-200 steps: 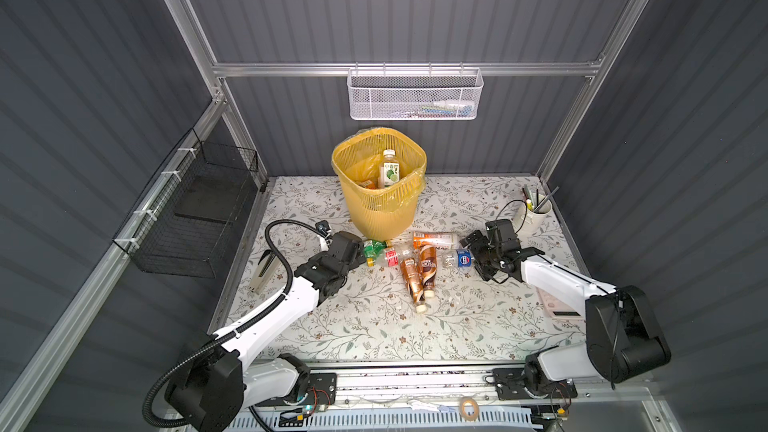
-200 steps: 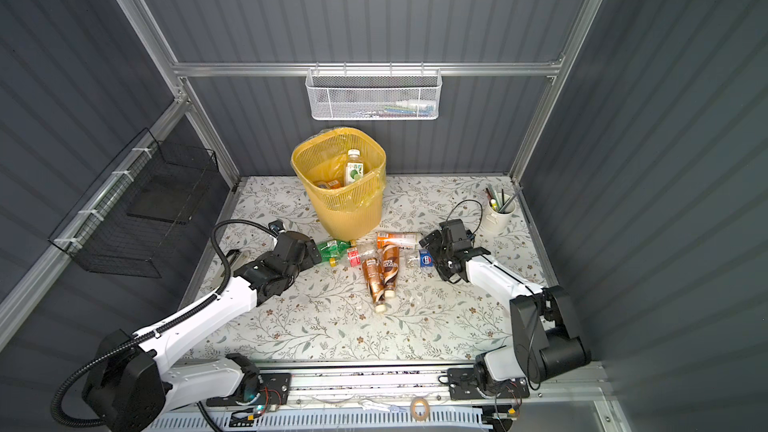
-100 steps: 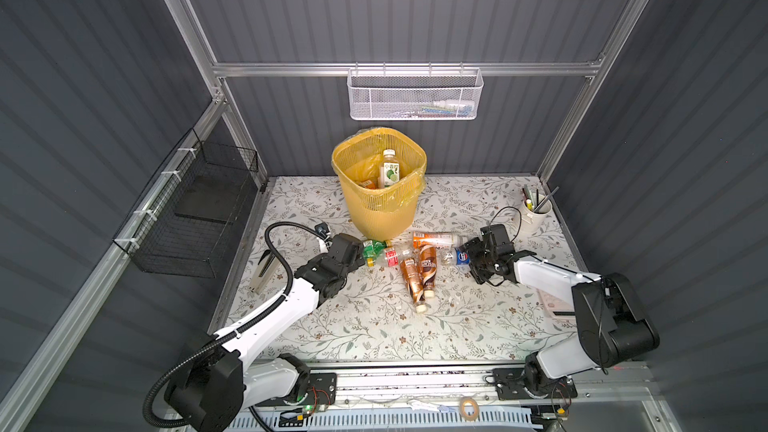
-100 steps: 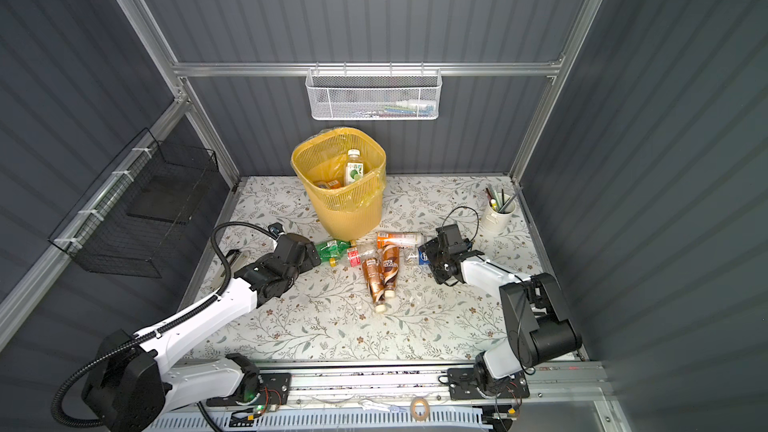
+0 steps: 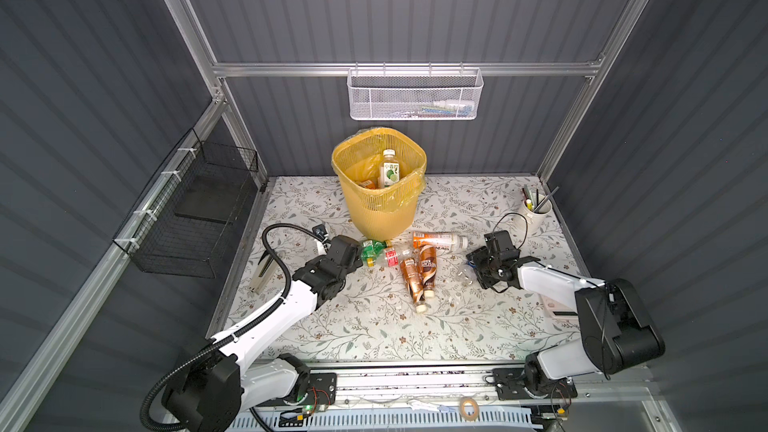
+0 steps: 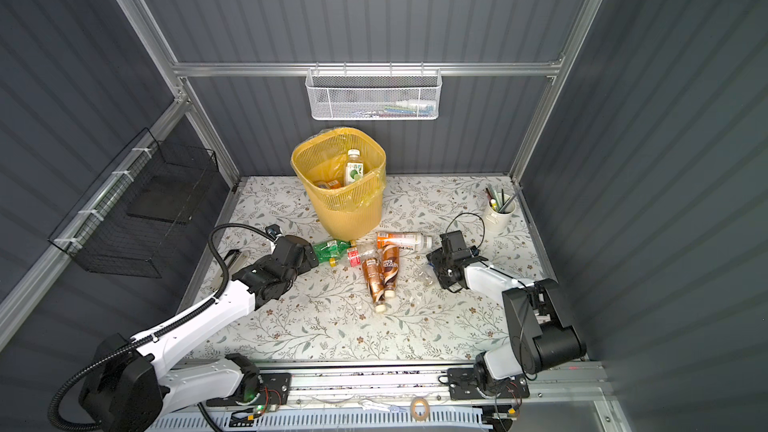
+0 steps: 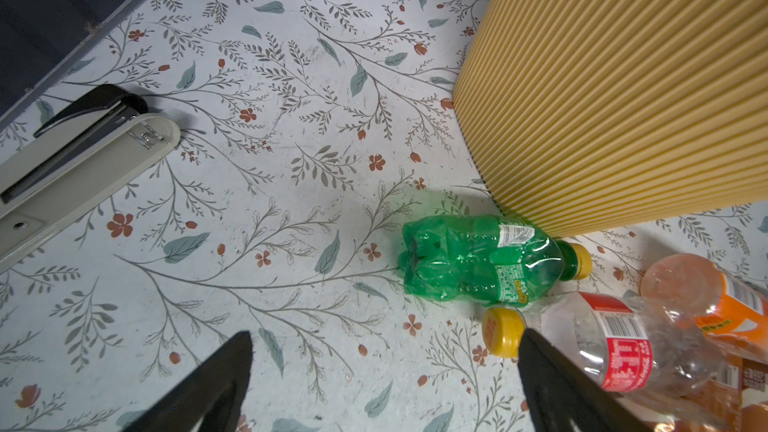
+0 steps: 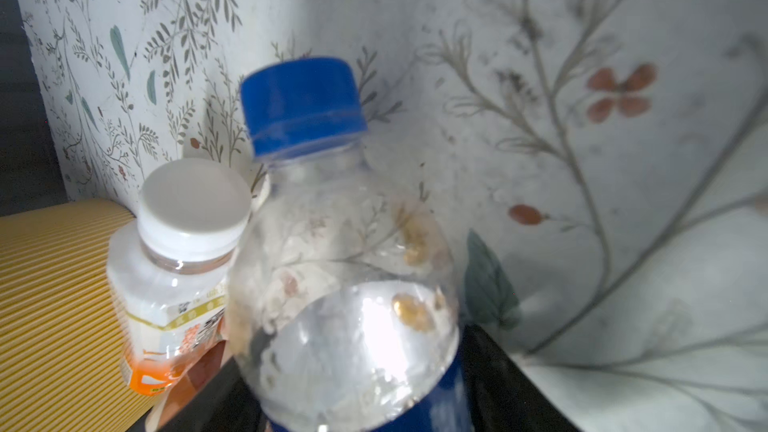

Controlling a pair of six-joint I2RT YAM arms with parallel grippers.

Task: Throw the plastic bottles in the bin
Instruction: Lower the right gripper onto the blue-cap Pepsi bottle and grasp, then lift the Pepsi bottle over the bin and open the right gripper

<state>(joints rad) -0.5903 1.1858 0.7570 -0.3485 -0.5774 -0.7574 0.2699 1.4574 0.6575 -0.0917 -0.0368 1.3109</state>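
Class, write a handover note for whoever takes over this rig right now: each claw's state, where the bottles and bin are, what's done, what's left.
Left claw: open, empty, facing the green bottle.
Right claw: straddles the blue-capped bottle; grip unconfirmed.
Bin: at the back of the table.
Done: some bottles inside, lime-label bottle on top.
Left on the table: green bottle, red-label bottle, orange-label bottle, two brown bottles, blue-capped bottle.
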